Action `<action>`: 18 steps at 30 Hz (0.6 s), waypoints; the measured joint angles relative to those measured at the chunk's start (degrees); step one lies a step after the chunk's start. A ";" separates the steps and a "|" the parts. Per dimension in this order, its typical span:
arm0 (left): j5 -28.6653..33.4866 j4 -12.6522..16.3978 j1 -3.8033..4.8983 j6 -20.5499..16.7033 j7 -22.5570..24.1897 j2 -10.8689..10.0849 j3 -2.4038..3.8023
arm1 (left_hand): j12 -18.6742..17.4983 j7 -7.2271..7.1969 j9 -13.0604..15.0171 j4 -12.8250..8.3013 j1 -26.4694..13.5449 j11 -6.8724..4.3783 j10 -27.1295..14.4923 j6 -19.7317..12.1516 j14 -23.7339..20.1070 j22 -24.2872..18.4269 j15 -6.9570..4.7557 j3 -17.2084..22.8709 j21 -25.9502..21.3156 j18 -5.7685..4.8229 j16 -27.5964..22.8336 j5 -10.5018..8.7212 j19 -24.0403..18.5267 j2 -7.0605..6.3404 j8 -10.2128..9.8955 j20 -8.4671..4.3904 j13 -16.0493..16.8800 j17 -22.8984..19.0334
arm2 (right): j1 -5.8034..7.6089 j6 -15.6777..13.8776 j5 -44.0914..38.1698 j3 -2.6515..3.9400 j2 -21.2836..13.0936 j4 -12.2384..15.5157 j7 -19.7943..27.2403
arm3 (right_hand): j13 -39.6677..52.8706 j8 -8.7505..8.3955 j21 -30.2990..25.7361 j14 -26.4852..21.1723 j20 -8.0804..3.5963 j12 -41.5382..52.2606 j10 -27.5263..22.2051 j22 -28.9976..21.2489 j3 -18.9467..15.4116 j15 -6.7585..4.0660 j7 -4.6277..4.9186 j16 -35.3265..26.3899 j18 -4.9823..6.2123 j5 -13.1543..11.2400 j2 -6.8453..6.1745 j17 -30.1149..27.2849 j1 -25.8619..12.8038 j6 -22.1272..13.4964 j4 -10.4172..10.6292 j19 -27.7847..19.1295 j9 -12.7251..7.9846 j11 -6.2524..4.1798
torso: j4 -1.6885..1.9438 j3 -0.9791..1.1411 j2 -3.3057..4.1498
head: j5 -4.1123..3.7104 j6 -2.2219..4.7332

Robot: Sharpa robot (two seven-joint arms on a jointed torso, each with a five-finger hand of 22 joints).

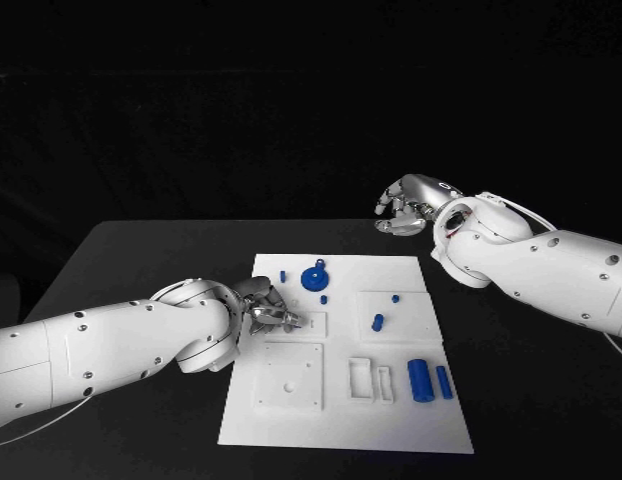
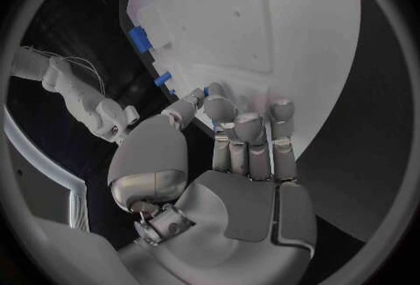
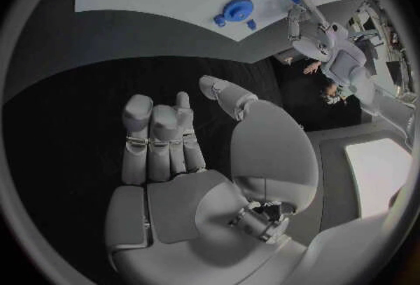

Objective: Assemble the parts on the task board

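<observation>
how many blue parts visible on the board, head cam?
7. Round part at the far middle of the task board, small pieces at and, one right of those, one mid-board, two cylinders near right. The left hand may hide more.

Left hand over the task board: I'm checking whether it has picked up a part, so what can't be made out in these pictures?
- Head view: the left hand lies over the task board; its own wrist hides what is under the fingers.
- Left wrist view: a speck of blue shows between the fingers, too small to tell whether it is a held part.
- Right wrist view: the left hand is too small to judge.
</observation>
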 measured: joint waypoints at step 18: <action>2.45 -0.08 0.00 -1.34 0.48 0.01 0.05 | -0.33 2.24 -2.56 1.45 1.13 1.76 -0.08 -6.95 -0.21 -0.63 1.48 0.33 0.45 0.00 -0.48 0.00 -0.88 -1.73 -4.84 0.22 -0.80 -0.85 | 0.00 0.03 0.02 0.00 -0.01 -0.13 0.01 | 0.00 0.00 -0.02 0.00 0.02 0.00 0.00 0.00 -0.06 0.00 0.14 0.00 -0.01 0.00 0.00 0.00 0.00 -0.13 0.06 0.00 -0.01 0.00 | -0.02 0.06 0.00 | -0.05 0.03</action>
